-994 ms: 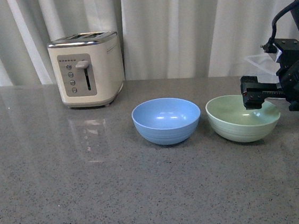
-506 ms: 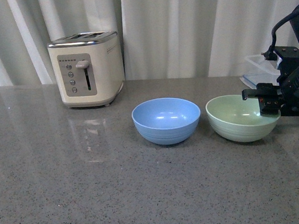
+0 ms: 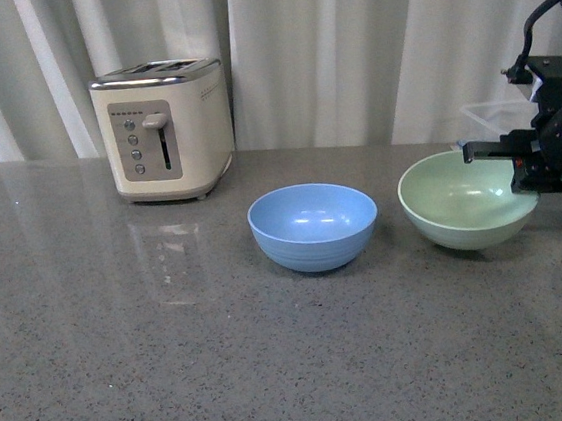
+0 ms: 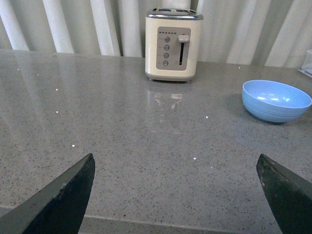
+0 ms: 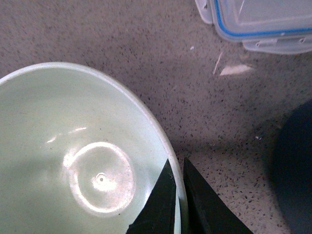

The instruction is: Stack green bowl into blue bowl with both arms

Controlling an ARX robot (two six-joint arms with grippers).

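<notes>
The right gripper (image 5: 176, 165) is closed to a narrow pinch on the rim of the green bowl (image 3: 461, 202) at its 3 o'clock, one finger inside and one outside. The bowl is tilted, mouth toward the camera, with the blue bowl (image 3: 313, 225) apart at its 9 o'clock. The left gripper (image 4: 174, 163) gapes wide and empty over the counter (image 4: 146, 146), the toaster (image 3: 162, 130) at the blue bowl's 10 o'clock

Smooth glossy green bowl (image 3: 462, 207) and blue bowl (image 3: 313, 229); glossy speckled stone-like countertop (image 3: 176, 362); cream toaster (image 3: 192, 129), brushed-metal top.
</notes>
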